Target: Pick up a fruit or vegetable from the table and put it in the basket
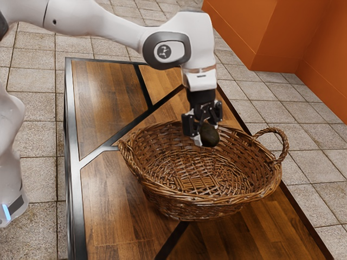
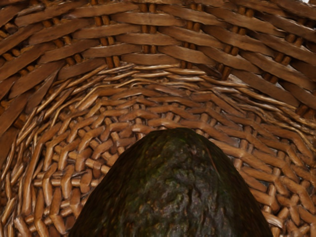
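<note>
Table [image 1: 103, 114]: bears the basket [image 1: 190, 209] and extends beyond it on several sides. Arm [image 1: 111, 26]: reaches over the basket from the exterior view's upper left. Basket: woven brown wicker, upright, a looped handle [image 1: 285, 142] at its rim. Gripper [image 1: 204, 133]: above the basket's floor, toward the rim farthest from the exterior camera, its fingers closed about the avocado. Avocado [image 1: 209, 136]: held over the basket's interior, clear of its woven floor; whether it hangs below the rim cannot be told. Picking up and carrying over appear complete; lowering, if needed, and release are left. The fruit is very dark, green to near black, rounded, tapering to a blunt end, with pebbled, faintly glossy skin.
</note>
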Action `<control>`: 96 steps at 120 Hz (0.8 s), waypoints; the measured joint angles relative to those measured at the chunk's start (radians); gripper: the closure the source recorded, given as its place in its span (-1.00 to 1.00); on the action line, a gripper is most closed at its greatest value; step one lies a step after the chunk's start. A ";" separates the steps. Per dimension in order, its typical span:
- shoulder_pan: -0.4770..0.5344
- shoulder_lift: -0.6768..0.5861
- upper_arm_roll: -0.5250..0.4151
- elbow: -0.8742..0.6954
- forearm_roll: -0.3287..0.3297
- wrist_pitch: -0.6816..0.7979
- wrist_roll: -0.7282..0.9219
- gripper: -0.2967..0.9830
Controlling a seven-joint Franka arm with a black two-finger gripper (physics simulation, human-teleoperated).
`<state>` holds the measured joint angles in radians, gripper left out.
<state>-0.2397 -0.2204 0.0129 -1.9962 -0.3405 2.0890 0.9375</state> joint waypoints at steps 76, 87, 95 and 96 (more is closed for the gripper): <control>0.292 0.055 0.018 0.112 -0.001 0.000 -0.363 -0.53; 0.309 0.175 0.022 0.345 0.073 -0.110 -0.720 -0.53; 0.315 0.217 0.024 0.452 0.109 -0.207 -0.970 -0.53; 0.316 0.218 0.024 0.459 0.112 -0.218 -1.000 -0.53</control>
<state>0.0758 -0.0023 0.0369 -1.5374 -0.2285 1.8706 -0.0626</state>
